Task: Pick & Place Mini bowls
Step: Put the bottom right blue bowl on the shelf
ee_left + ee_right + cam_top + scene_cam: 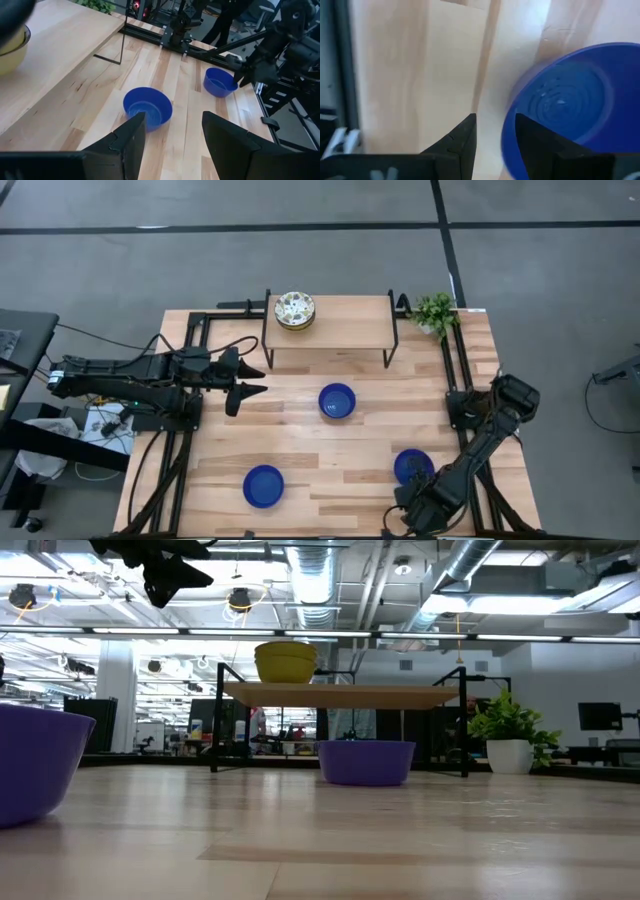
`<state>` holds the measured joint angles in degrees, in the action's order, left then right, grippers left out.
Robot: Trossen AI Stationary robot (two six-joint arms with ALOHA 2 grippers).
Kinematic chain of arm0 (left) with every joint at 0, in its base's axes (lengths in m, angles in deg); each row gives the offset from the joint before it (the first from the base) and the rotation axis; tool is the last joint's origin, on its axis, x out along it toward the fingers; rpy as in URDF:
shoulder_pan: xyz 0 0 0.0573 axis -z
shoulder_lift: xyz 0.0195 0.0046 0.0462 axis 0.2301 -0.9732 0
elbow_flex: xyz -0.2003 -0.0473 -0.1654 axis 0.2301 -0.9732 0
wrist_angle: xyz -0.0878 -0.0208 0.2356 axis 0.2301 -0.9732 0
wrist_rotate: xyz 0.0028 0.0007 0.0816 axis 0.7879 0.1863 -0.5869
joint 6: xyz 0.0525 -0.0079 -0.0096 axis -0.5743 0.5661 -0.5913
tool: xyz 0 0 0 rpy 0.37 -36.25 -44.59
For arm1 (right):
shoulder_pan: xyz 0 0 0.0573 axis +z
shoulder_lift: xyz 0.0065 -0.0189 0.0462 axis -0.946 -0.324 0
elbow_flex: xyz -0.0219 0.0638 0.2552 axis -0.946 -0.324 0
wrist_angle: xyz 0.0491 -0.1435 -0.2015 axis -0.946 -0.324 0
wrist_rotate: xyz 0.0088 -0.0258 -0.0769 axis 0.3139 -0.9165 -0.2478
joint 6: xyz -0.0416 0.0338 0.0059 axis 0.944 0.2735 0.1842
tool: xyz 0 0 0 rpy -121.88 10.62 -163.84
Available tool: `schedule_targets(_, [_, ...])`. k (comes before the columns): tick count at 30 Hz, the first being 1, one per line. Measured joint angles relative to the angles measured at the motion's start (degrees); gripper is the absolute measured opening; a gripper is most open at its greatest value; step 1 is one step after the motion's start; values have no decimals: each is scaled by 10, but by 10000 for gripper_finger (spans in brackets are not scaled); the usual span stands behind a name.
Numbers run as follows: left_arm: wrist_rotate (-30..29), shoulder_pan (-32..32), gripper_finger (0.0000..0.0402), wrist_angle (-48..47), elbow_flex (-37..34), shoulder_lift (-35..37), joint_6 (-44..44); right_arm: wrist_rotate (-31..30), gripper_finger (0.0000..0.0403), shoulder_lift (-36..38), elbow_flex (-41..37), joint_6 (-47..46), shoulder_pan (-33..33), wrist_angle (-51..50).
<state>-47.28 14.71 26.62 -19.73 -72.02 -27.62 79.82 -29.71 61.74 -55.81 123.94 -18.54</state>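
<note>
1. You have three blue mini bowls on the surface, all upright. None shows anything inside in the views that look into it.
2. The middle blue bowl sits near the centre of the surface, just in front of the raised wooden shelf. It is glossy cobalt, round, with a plain interior.
3. The second blue bowl sits toward the near edge, left of centre, well apart from the others.
4. The third blue bowl sits toward the near right corner, just beside the right pincer.
5. A stack of white speckled floral bowls rests on the shelf, at its left end. You cannot count the stack from above; from table height it shows as two yellowish rims, one nested in the other.
6. A small green potted plant stands at the far right corner of the surface.
7. Your left pincer hovers above the surface's left side, fingers partly open, holding nothing, pointed toward the middle blue bowl.
8. Your right pincer is low at the near right corner, partly open. The third bowl's rim lies against one finger, but you cannot tell whether it is gripped.
</note>
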Motion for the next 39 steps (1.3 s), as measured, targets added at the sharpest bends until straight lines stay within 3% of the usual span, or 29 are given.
schedule_targets(10, [0,0,192,6,0,0,0,-22,116,-28,-2,0,-2,14])
schedule_targets(20, [0,0,192,10,0,0,2,10,8,-27,-2,0,-29,12])
schedule_targets(39, [5,0,192,12,0,0,0,23,1,-24,21,76,-101,-17])
